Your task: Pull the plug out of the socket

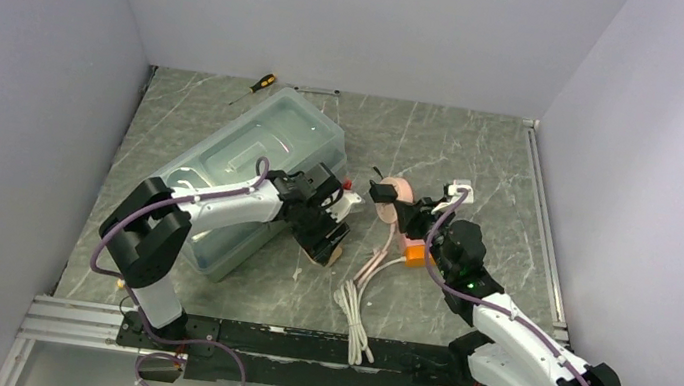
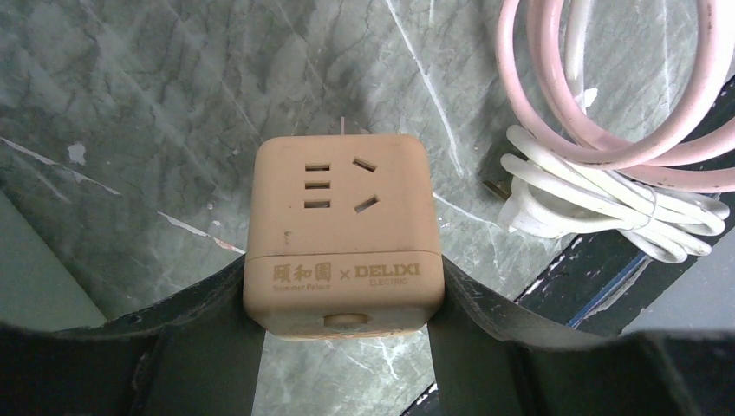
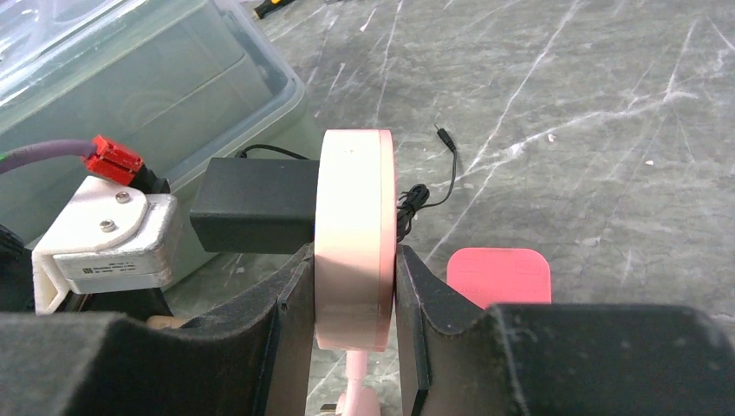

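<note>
Our left claw (image 2: 342, 290), half open, grips the cube (image 2: 338, 208) while our right claw (image 3: 351, 277) clamps the disc (image 3: 354, 199), the cube being set down on the table.

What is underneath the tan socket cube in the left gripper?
Marble tabletop shows around the socket cube; the patch directly beneath is covered by the cube itself.
</note>
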`<state>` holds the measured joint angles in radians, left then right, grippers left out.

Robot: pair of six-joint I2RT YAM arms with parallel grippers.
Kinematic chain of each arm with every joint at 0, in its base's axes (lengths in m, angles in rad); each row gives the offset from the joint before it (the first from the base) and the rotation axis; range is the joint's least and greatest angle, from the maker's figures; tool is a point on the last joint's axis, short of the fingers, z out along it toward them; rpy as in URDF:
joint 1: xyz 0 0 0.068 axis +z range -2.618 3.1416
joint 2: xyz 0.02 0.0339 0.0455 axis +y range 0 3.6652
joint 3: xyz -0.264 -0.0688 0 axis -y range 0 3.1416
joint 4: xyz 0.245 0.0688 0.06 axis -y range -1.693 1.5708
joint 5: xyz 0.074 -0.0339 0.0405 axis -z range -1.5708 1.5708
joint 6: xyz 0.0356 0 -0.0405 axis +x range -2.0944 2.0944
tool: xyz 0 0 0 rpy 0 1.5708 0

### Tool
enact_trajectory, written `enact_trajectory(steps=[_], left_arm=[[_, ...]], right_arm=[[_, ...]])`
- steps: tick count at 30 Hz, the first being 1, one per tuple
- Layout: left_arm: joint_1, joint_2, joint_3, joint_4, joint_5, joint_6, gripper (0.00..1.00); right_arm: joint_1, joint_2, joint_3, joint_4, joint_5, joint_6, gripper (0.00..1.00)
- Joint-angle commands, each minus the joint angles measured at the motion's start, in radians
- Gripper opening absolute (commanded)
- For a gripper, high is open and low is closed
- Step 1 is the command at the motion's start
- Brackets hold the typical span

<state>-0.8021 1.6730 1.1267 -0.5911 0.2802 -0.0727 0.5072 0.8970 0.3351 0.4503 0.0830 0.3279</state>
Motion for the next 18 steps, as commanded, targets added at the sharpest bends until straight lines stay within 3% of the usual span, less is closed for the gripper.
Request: enact_trajectory(steps=[1,3,8,11,18], left_arm=[[-0.007,0.003,0.043,0.004,-0.02,-0.011,0.32],[-0.007,-0.005,0.044,0.006,-0.03,-0.01,0.5],[-0.008,-0.026,0.044,0.011,-0.054,-0.009,0.77],[-0.007,-0.039,0.047,0.018,-0.044,-0.005,0.85],[-0.006,-0.176,0.078,0.062,-0.04,0.057,0.88]], right_arm=[[-0.001,-0.011,0.007,0.109,-0.041,-0.019,0.0],[-0.001,-0.012,0.007,0.111,-0.043,-0.018,0.0],[-0.001,-0.016,0.004,0.109,-0.033,-0.013,0.0],[-0.001,-0.012,0.004,0.113,-0.039,-0.015,0.0],[-0.002,-0.002,0.025,0.109,-0.133,-0.039,0.0]])
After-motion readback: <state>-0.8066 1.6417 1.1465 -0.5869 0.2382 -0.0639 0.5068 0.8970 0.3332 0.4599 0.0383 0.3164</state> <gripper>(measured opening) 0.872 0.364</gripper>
